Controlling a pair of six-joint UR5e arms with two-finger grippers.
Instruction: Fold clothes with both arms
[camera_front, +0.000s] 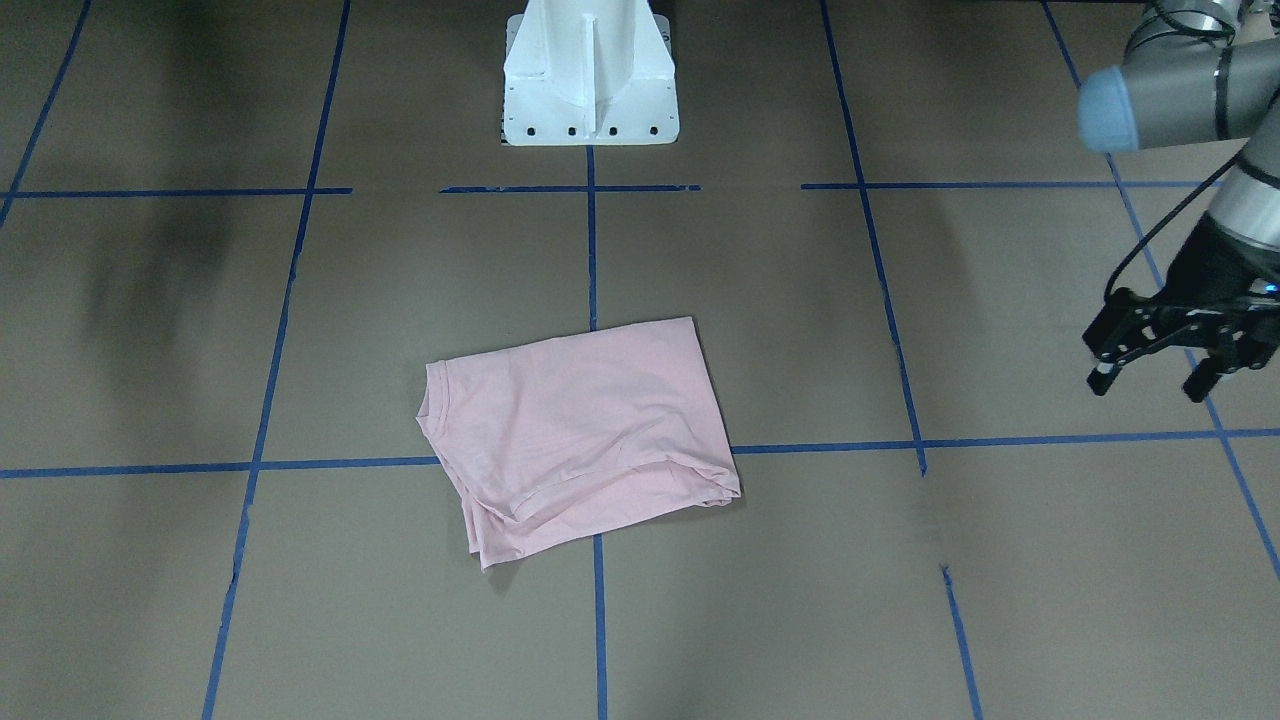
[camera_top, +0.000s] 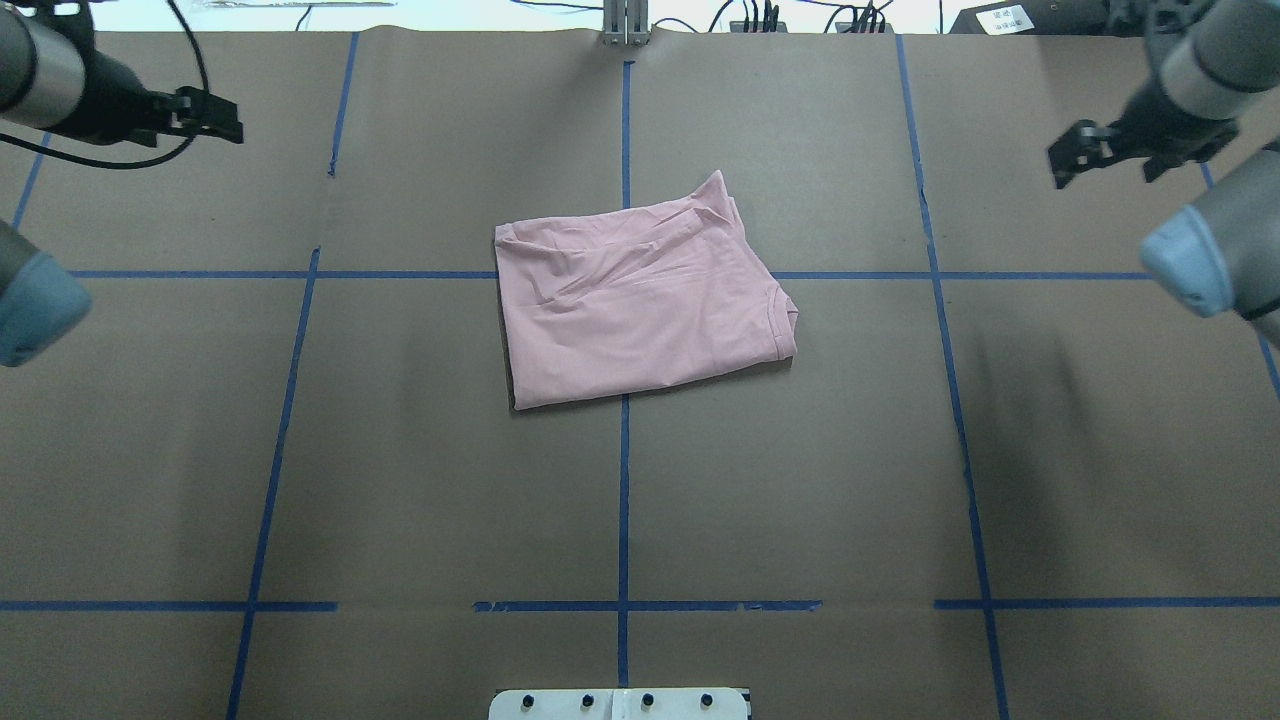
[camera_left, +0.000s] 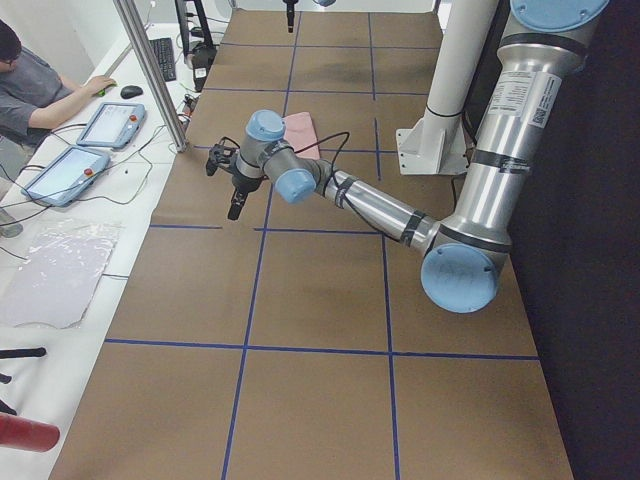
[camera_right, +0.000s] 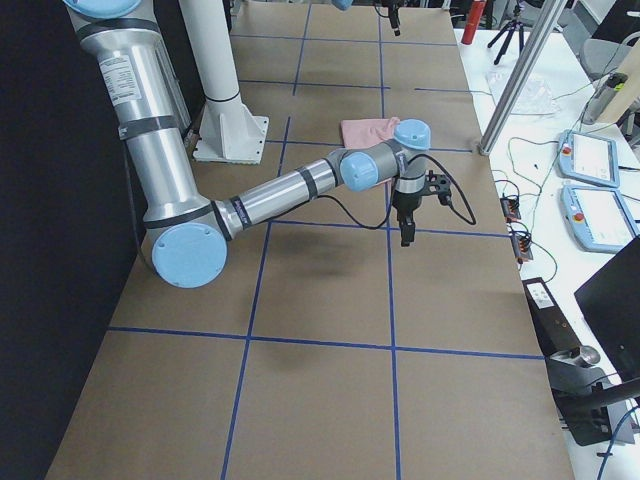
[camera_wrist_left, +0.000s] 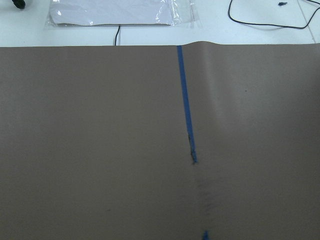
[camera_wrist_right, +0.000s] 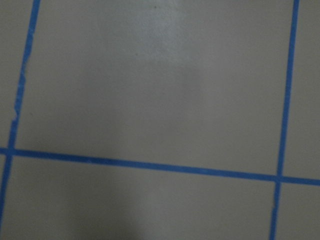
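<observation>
The T-shirt (camera_top: 640, 310) lies flat near the middle of the table (camera_top: 400, 450), folded into a compact, roughly rectangular packet with the plain pink side up. It straddles the crossing of two blue tape lines (camera_top: 624, 500). Its long axis runs side to side across the table, slightly tilted, with the collar end toward the robot's right and a layered edge on the side away from the base. Neither arm touches it. The left tool (camera_top: 205, 115) hangs over bare table toward the far left corner with its fingers apart, which the front view shows plainly. The right tool (camera_top: 1105, 170) hangs toward the far right corner, and its fingers also look spread and empty. Both wrist cameras see brown table and tape, no cloth. From each tool the shirt lies inward toward the centre line and a little back toward the base. Both are well apart from it by about the same margin, so neither arm is clearly nearer. Judged from this layout, the folding looks nearly or fully done. If one more fold were made across the long axis, the right tool would take the collar end and the left tool the opposite short end.
</observation>
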